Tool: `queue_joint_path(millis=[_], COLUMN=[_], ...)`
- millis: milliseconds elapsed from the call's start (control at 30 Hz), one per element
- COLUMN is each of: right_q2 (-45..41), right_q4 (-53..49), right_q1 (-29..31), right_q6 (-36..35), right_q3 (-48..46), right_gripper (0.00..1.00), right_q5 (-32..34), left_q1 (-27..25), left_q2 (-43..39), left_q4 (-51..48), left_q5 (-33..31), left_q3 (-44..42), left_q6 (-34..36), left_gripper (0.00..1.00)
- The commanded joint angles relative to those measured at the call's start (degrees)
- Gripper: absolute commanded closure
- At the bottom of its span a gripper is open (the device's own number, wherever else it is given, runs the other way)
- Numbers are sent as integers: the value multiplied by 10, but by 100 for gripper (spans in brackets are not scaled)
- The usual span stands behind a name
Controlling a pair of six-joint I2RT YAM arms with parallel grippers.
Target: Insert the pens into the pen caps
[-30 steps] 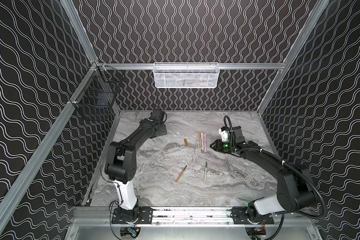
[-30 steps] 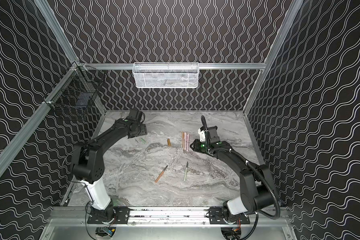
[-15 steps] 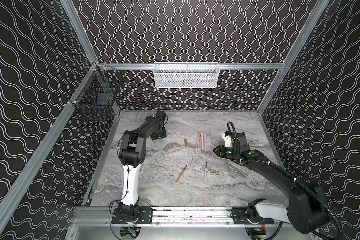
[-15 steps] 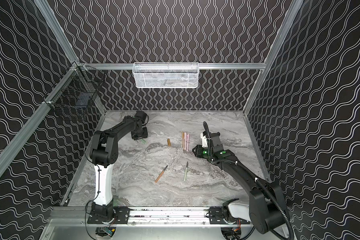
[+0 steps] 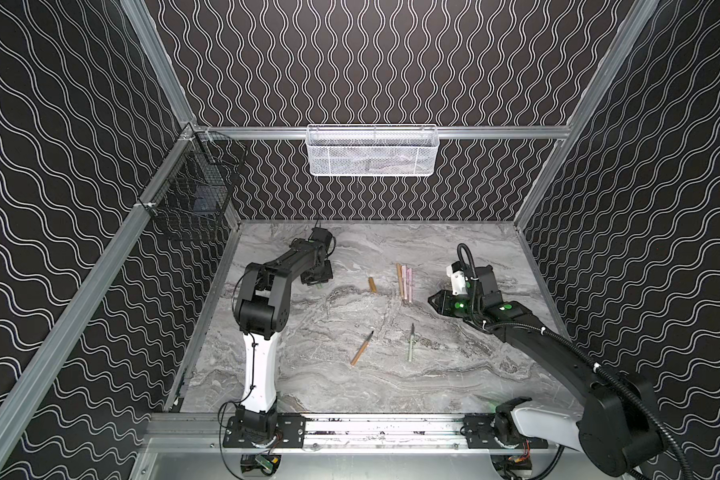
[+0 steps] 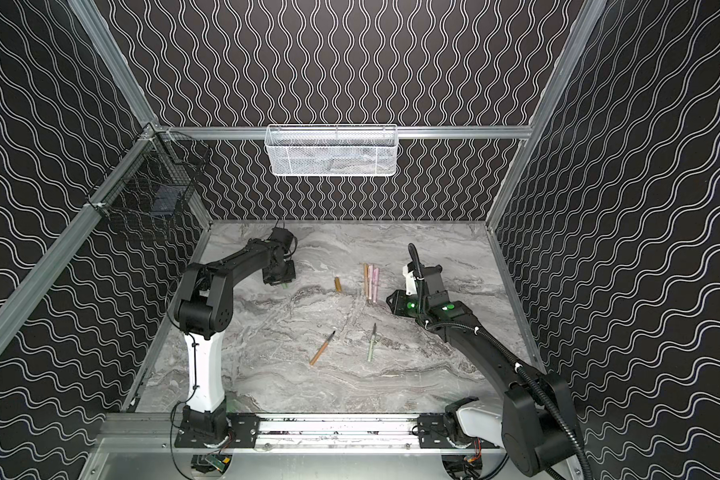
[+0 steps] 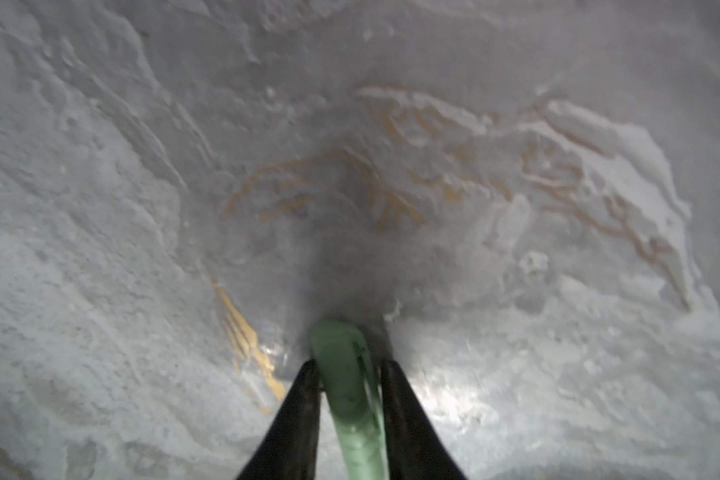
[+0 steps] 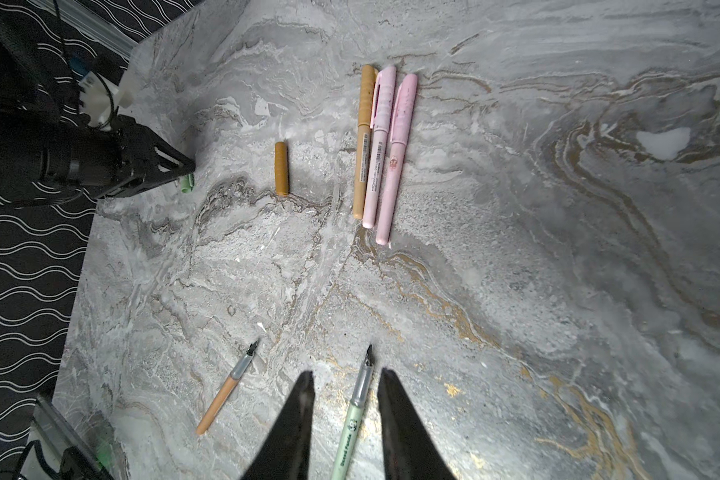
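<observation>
My left gripper (image 7: 350,365) is shut on a pale green pen cap (image 7: 346,374) low over the marble table at the back left (image 5: 319,286). My right gripper (image 8: 346,374) hangs open above the table, right of centre (image 5: 432,299), holding nothing. Beyond its fingers lies an uncapped pale green pen (image 8: 356,411), dark tip pointing away. A tan-orange uncapped pen (image 8: 225,395) lies beside it. A loose tan-orange pen cap (image 8: 281,168) lies farther back. Close to that cap a tan pen (image 8: 363,137) and two pink pens (image 8: 396,153) lie side by side, caps on.
A white mesh basket (image 5: 371,149) hangs on the back wall and a black wire basket (image 5: 192,199) on the left wall. Patterned walls close in the table (image 5: 454,374) on three sides. A metal rail (image 5: 371,428) carrying both arm bases runs along the front.
The left gripper's jaws have closed on the green cap while that arm moved down. The right arm has drawn back a little toward the front right, its gripper still open.
</observation>
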Motion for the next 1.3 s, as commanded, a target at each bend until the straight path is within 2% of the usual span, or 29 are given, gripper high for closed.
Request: queue_joint_path(millis=[0, 300, 433, 667, 700, 900, 1033, 1133, 1267], right_q2=[-8, -25, -17, 36, 42, 53, 55, 69, 100], right_q4=[-6, -34, -62, -74, -73, -115, -121, -138, -157], right_q1=[1, 21, 77, 157, 162, 187, 189, 199, 209], right_q6=[5, 13, 32, 85, 90, 106, 113, 116, 120], right_q3=[-3, -37, -44, -37, -35, 3, 10, 25, 49], right_gripper=[71, 71, 71, 69, 68, 64, 62, 62, 61], right_q5=[11, 40, 86, 152, 155, 207, 215, 234, 242], left_q1=[-15, -106, -155, -175, -176, -176, -176, -176, -176], left_q2=[-11, -51, -62, -83, -88, -136, -186, -230, -313], left_q4=[8, 52, 73, 101, 107, 118, 102, 95, 100], left_q5=[14, 31, 34, 48, 52, 70, 75, 102, 106], left_q3=[-19, -75, -94, -133, -140, -158, -151, -147, -180], left_q6=[4, -39, -54, -64, -65, -53, -37, -26, -19], left_gripper=[74, 74, 74, 72, 70, 39, 30, 18, 10])
